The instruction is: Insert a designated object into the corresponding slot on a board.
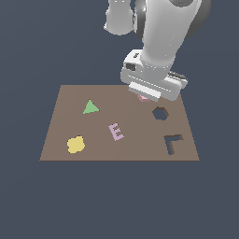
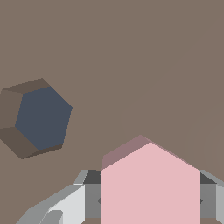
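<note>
Between the fingers (image 2: 72,203) of the gripper (image 1: 145,95) sits the pink hexagonal block (image 2: 150,183), pinched on two opposite flat sides; the wrist view shows a finger pressed against each side and the block's upper face and one pointed end poking out ahead of them. From the exterior view only a sliver of pink shows under the hand, low over the far part of the brown board (image 1: 70,121); whether it touches the panel I cannot tell.

The hexagonal slot (image 1: 160,113) lies near the block but apart from it, a little nearer the camera and toward the exterior view's right of the gripper. In the wrist view it is wholly clear of the block, off to one side, with bare board between them.

The step in hand looks like carrying the block across to that cutout. Doing it well probably means travelling with the piece lifted clear of the board, stopping with its centre directly over the dark opening, and turning the wrist until the block's flats match the slot's edges, which appear slightly rotated against it now. Since the cutout seems only a little larger than the block, lower slowly and release only once it seats. The L-shaped cutout (image 1: 173,143) further along is the wrong target.
</note>
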`<state>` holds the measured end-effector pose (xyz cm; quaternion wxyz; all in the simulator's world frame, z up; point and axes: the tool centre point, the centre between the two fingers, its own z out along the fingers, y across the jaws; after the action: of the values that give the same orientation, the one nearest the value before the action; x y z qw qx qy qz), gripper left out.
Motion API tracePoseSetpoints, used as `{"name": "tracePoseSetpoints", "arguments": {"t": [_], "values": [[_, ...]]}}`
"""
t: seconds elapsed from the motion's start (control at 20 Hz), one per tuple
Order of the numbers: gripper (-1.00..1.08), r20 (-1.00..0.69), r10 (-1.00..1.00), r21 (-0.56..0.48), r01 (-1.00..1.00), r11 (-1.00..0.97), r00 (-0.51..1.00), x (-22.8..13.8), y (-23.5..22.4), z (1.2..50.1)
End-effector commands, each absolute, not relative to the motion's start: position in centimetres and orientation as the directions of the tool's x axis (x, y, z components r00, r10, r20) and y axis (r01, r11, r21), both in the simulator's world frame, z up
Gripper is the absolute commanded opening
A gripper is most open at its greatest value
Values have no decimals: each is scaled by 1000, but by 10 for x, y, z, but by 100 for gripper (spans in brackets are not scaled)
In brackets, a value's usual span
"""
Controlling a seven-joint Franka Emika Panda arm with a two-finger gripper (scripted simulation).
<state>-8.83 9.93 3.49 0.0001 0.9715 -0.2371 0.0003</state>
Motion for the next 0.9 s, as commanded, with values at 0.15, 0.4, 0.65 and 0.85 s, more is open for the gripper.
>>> {"name": "tracePoseSetpoints", "arguments": {"t": [0.15,0.4,0.65,0.85], "values": [[-100,1,-633,-1,-633,-774,774,-83,114,36],[-100,1,-766,-1,-766,-643,643,-75,126,37],[-100,1,-874,-1,-874,-487,487,-66,136,38],[-100,0,-938,-1,-938,-346,346,-56,143,39]]}}
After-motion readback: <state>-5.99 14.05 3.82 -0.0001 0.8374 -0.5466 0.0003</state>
